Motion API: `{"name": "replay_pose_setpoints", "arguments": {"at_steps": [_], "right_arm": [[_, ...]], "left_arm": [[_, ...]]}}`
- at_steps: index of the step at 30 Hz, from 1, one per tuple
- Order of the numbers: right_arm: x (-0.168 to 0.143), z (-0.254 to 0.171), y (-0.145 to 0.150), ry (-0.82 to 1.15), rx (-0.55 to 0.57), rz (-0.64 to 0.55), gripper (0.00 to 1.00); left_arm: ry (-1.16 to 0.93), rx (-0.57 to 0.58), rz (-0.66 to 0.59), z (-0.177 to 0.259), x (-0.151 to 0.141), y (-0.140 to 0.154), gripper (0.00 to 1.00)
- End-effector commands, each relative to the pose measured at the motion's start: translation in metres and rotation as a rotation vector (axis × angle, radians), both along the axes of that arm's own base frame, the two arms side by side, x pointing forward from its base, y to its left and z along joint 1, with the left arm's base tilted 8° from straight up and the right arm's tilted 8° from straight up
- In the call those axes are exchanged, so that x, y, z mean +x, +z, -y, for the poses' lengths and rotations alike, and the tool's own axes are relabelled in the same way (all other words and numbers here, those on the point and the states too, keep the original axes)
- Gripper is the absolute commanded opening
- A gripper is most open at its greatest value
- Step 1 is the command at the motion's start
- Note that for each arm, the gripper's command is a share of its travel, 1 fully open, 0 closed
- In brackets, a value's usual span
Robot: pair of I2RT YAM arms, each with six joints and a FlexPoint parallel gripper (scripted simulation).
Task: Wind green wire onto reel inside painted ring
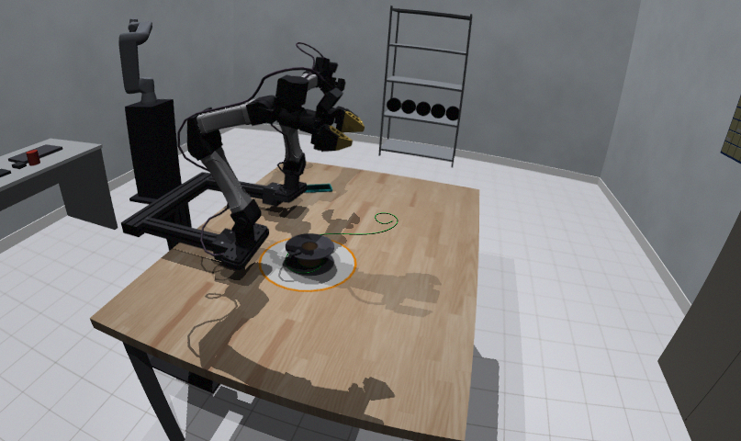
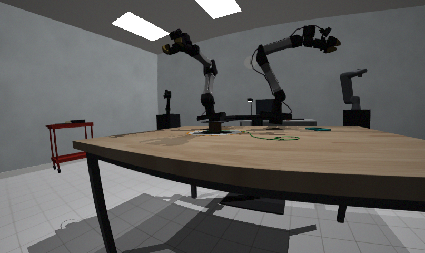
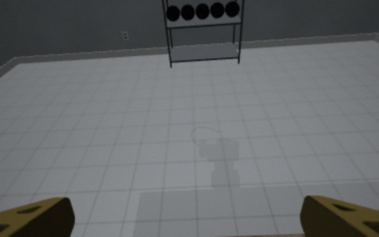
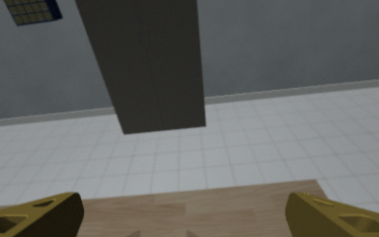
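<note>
The reel, with black flanges and a brown core, lies flat inside the painted orange ring. Some green wire shows low around the reel. A long tail leaves it, crosses the ring and ends in a loose loop on the table. My left gripper is open and empty, high up on the far side in the top view. My right gripper is open and empty, high above the table. Neither touches the wire or reel.
A flat teal object lies on the wooden table near the left arm's base, apart from the wire. Both arm bases stand on a black frame at the table's back edge. A shelf rack stands beyond the table.
</note>
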State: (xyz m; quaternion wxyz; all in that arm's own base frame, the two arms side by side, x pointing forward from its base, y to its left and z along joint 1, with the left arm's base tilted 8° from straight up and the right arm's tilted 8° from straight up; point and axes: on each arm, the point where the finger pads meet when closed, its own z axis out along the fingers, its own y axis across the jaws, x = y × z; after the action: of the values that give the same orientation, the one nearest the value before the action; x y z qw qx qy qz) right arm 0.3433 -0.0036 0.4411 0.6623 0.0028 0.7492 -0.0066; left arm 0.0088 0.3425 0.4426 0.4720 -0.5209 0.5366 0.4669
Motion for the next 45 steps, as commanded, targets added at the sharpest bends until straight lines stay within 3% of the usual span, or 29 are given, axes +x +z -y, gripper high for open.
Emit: {"name": "replay_pose_setpoints", "arguments": {"at_steps": [1, 13, 45], "right_arm": [[0.009, -0.004, 0.015, 0.013, 0.005, 0.123, 1.00], [0.030, -0.004, -0.032, 0.013, 0.005, 0.123, 1.00], [0.032, -0.004, -0.039, 0.013, 0.005, 0.123, 1.00]], "left_arm": [[0.002, 0.118, 0.012, -0.010, -0.002, 0.014, 1.00], [0.002, 0.118, 0.012, -0.031, -0.002, -0.033, 1.00], [0.001, 0.117, 0.012, -0.033, -0.001, -0.041, 1.00]]}}
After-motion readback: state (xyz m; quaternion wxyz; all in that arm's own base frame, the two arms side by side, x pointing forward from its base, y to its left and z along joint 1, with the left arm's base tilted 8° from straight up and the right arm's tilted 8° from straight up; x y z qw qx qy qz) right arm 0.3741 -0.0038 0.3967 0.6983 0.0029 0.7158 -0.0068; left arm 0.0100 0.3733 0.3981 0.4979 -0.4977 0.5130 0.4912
